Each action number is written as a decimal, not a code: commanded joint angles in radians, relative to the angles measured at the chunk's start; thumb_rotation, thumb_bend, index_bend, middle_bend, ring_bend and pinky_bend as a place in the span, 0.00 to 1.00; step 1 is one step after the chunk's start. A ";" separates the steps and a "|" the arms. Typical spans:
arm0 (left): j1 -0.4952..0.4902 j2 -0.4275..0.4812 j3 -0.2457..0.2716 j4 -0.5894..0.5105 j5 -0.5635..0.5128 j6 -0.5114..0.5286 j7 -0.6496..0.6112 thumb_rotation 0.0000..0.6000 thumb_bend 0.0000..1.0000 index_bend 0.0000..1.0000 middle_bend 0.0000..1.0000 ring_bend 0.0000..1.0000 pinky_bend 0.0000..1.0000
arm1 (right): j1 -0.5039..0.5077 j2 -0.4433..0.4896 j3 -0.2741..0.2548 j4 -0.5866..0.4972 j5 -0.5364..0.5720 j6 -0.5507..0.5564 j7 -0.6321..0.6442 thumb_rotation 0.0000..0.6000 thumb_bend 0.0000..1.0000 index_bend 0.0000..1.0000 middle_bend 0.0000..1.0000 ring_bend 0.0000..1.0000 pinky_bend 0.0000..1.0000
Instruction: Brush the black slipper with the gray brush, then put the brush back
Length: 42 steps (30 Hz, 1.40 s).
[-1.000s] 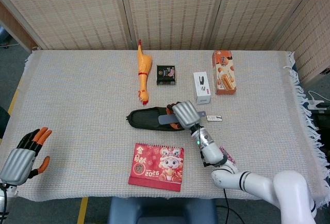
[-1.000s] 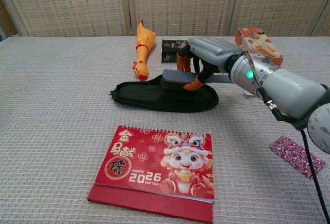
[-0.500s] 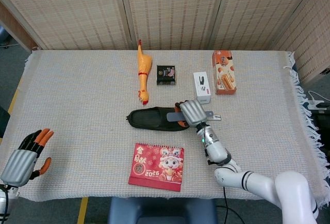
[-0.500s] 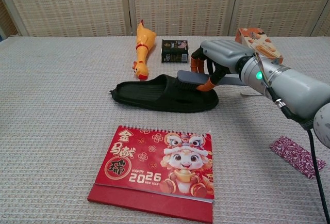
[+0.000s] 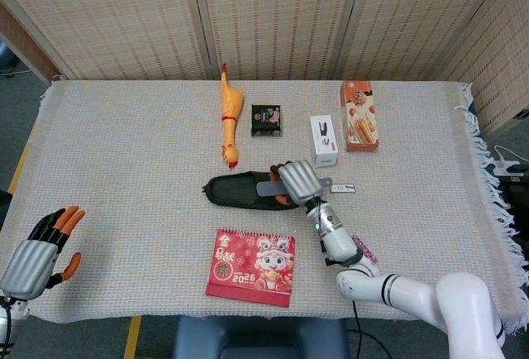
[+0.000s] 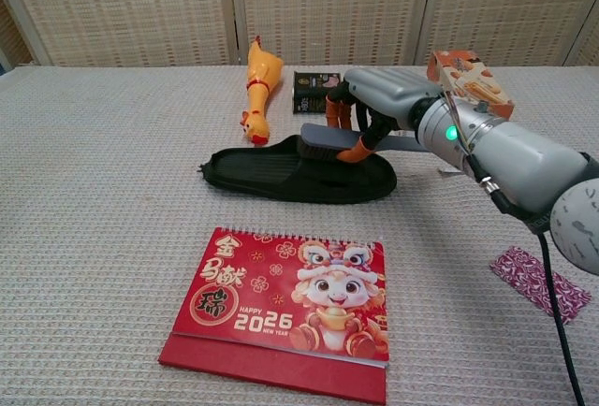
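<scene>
The black slipper (image 5: pixel 235 191) (image 6: pixel 281 175) lies on its side-to-side axis in the middle of the cloth-covered table (image 5: pixel 124 152). My right hand (image 5: pixel 299 182) (image 6: pixel 379 97) grips the gray brush (image 5: pixel 269 188) (image 6: pixel 323 144) by its handle and holds its bristles on the slipper's strap. My left hand (image 5: pixel 37 251) is held raised at the table's near left corner, fingers apart, holding nothing; the chest view does not show it.
A yellow rubber chicken (image 5: pixel 228 119) (image 6: pixel 258 88) and a small black box (image 5: pixel 266 119) lie behind the slipper. A white box (image 5: pixel 323 140) and an orange snack box (image 5: pixel 359 116) stand at the back right. A red 2026 calendar (image 5: pixel 253 265) (image 6: pixel 285 308) sits in front, a patterned packet (image 6: pixel 540 282) at right.
My right hand has drawn the brush back slightly leftward over the slipper's strap. The left hand has barely moved.
</scene>
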 commanded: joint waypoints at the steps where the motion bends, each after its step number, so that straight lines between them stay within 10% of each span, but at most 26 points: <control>1: 0.002 0.000 0.000 0.001 -0.002 0.001 0.000 1.00 0.48 0.00 0.00 0.00 0.10 | -0.001 -0.004 -0.006 0.012 0.002 0.001 -0.005 1.00 0.38 0.84 0.53 0.52 0.78; 42: 0.014 0.008 0.006 -0.004 0.019 0.026 -0.005 1.00 0.48 0.00 0.00 0.00 0.10 | -0.017 0.033 -0.028 -0.017 0.053 -0.013 -0.072 1.00 0.38 0.85 0.54 0.53 0.78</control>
